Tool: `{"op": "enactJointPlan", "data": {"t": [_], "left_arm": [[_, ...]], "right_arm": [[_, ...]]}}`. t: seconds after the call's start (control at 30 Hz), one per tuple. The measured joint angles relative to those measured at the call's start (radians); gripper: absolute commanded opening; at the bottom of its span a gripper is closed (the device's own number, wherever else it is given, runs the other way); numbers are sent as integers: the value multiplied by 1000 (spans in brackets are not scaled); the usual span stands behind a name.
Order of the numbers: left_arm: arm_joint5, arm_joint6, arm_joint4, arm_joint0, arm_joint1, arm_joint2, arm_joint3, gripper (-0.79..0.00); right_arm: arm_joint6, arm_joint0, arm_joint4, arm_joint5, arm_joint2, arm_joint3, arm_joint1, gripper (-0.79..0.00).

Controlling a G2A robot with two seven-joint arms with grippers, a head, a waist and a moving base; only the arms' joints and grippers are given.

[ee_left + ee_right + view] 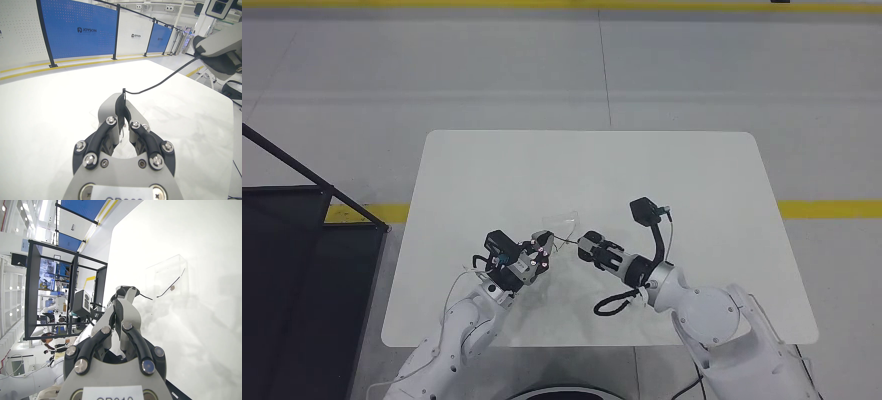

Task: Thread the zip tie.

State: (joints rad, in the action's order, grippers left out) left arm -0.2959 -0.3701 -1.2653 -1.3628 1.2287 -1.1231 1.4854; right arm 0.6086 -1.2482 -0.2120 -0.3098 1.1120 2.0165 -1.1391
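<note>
White worktop [692, 180]: above about its middle, left gripper [123, 97] and right gripper [127, 291] each clamp one end of the zip tie [139, 93].

My two arms bend in toward each other, grippers nearly nose to nose. My left gripper [123, 99] is pinched shut on the zip tie [151, 88] at its head end. My right gripper [127, 292], just beside it, clamps the same tie farther along.
</note>
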Motion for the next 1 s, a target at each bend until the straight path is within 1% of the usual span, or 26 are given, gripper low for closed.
{"op": "enactJointPlan", "data": {"t": [0.13,0.63,0.83,1.0], "left_arm": [[0,0,0,0,0,0,0,-785],[0,0,0,0,0,0,0,-785],[0,0,0,0,0,0,0,-785],[0,0,0,0,0,0,0,-785]], "right_arm": [[1,2,7,7,-2,-1,-2,-785],[-14,3,75,92,0,-35,-10,-785],[-12,24,71,68,-12,-60,-14,-785],[-11,46,67,28,-23,-88,-19,-785]]}}
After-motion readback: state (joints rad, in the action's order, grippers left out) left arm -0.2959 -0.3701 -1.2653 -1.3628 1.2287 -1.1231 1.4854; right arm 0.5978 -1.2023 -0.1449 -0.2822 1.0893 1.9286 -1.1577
